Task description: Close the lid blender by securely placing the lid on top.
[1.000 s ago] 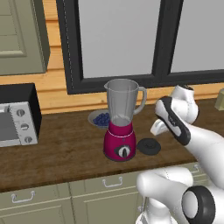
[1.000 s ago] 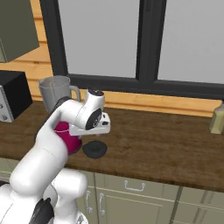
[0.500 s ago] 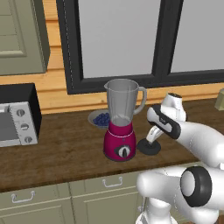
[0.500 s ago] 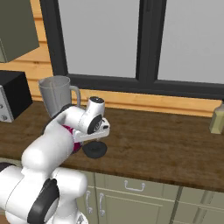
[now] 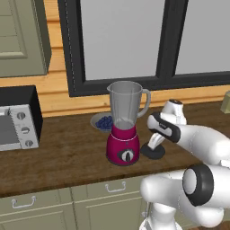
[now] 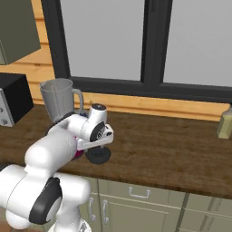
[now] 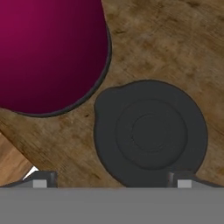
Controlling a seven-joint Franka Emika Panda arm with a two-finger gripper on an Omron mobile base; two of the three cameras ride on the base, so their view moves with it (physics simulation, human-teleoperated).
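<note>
I had the claw spread wide just above the lid, gripping nothing. The lid lay flat on the counter near its front edge, just beside the blender. Only the approach was done: grasping, lifting and seating it on the open jar remained.

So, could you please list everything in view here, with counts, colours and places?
lid: one, black, flat on the counter beside the blender base.
blender: one, clear grey jar on a magenta base, mid counter, no lid on.
bowl: one, grey with blueberries, behind the blender.
toaster oven: one, black and silver, left on the counter.
bottle: one, pale, far right on the counter.
counter: one, dark wood, over pale green cabinets.
window: dark frame, behind the counter.
hand: one, open, just above the lid.
</note>
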